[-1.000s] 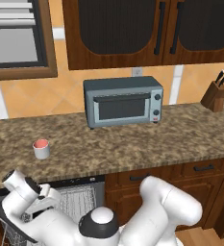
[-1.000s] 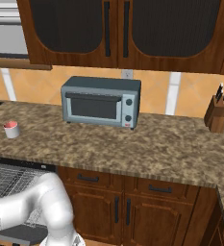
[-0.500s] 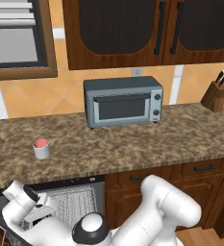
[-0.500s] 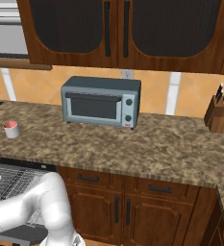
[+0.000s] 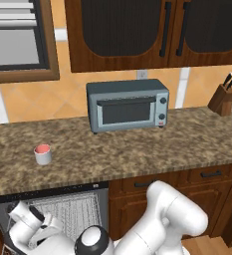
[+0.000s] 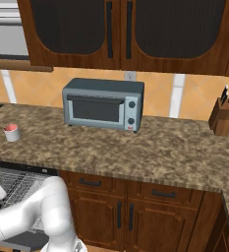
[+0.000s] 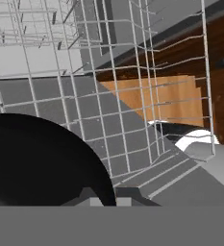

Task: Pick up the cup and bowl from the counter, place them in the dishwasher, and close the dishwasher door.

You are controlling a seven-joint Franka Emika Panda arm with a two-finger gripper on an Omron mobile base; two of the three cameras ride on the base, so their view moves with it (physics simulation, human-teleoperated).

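Black bowl point(image 7: 41, 163) sits in closed gripper point(image 7: 104, 201) over dishwasher point(image 7: 132, 120) rack.

A glossy white arm point(image 5: 172, 219) of rounded, bulbous segments with dark joint caps.

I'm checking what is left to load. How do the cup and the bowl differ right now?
The cup is light grey with a pink-red inside; the bowl is all black. The cup stands upright on the counter, untouched; the bowl is down at the dishwasher's white wire rack, right in front of the shut gripper. The cup looks taller for its width; the bowl's shape is cut off in the hand view. Both are round.
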